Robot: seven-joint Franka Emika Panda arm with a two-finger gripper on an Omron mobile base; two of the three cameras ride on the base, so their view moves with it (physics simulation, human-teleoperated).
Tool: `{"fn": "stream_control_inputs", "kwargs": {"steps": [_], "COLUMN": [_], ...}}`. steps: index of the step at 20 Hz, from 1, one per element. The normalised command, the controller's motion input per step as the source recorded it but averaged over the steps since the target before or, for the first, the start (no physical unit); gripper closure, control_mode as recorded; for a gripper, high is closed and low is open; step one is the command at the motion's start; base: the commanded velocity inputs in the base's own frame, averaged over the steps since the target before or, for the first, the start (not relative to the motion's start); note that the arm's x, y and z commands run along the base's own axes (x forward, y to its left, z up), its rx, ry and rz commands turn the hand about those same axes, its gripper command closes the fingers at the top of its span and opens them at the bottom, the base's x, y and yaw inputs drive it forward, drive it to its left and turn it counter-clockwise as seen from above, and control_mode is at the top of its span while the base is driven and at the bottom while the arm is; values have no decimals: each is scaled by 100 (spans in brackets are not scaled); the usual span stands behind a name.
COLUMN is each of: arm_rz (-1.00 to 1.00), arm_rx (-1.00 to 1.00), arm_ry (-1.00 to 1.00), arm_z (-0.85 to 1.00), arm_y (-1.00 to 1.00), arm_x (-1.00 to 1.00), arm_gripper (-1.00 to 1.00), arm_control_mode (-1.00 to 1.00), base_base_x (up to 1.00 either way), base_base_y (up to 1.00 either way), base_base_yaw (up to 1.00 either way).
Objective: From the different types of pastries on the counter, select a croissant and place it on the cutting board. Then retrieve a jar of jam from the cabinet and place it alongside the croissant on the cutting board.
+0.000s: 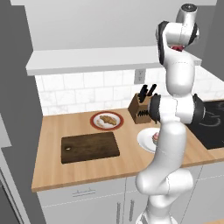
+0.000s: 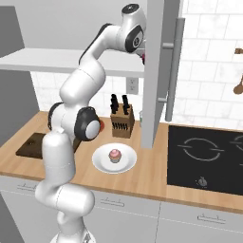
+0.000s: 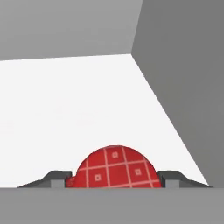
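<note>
Now gripper (image 3: pixel 113 183) flanks jam jar (image 3: pixel 114 168) (grip unclear).

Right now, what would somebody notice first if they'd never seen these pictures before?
Probably the big white robot arm stretching from the floor up into the cabinet. In the hand view, its gripper has a red checkered jar of jam sitting between its tips. Down on the counter, a pink cupcake waits on a white plate.
</note>
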Motion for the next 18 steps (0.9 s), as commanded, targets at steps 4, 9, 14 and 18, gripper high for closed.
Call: {"fn": "stream_control_inputs", "kwargs": {"steps": [4,9,14,18], "arm_rz": [0,-4,-18,-26], "arm_rx": [18,46,14,0], "arm_ry": [2,2,-1,-4], "arm_z": [12,-1,-52,-55], "arm_y": [-17,-22,66,100], "arm_x": [0,-92,-100,-100], "arm_gripper": [100,100,100,100], "arm_control_mode": [-100,-100,-100,-100], "base_base_x": [0,0,0,0], "base_base_y": [0,0,0,0], "base_base_yaw": [0,0,0,0]}}
